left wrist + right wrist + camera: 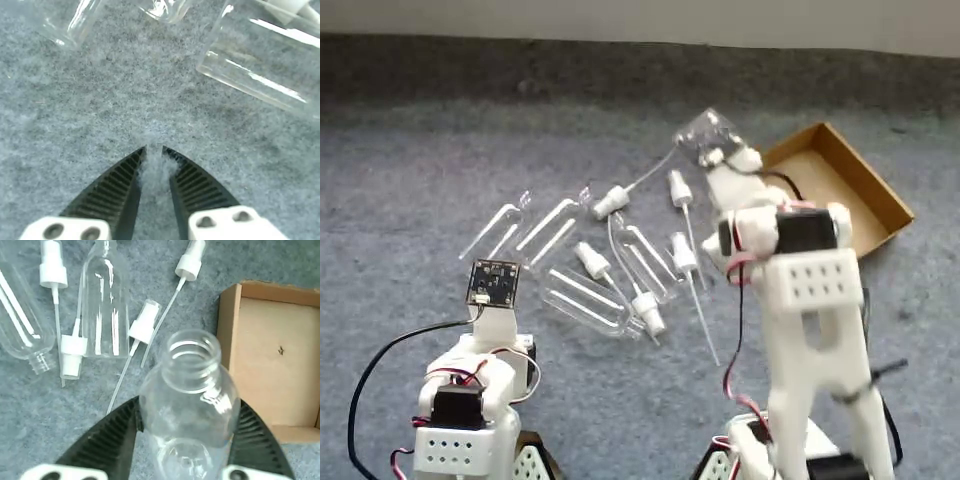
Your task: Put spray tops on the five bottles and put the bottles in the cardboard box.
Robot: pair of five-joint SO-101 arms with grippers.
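Note:
My right gripper [187,412] is shut on a clear bottle [192,370] with an open, topless neck. In the high view this bottle [708,133] is held tilted above the carpet, just left of the cardboard box [850,185]. More clear bottles [585,298] [645,255] [550,230] lie on the carpet in the middle, with several white spray tops [610,200] [680,188] loose among them. My left gripper [154,149] sits low over bare carpet, shut on nothing, a short way from a lying bottle [265,65].
The open cardboard box [280,360] lies flat on the grey carpet right of the held bottle. Spray tops [145,322] [72,355] with long thin tubes lie between the bottles [105,300]. Bare carpet stretches to the left and front.

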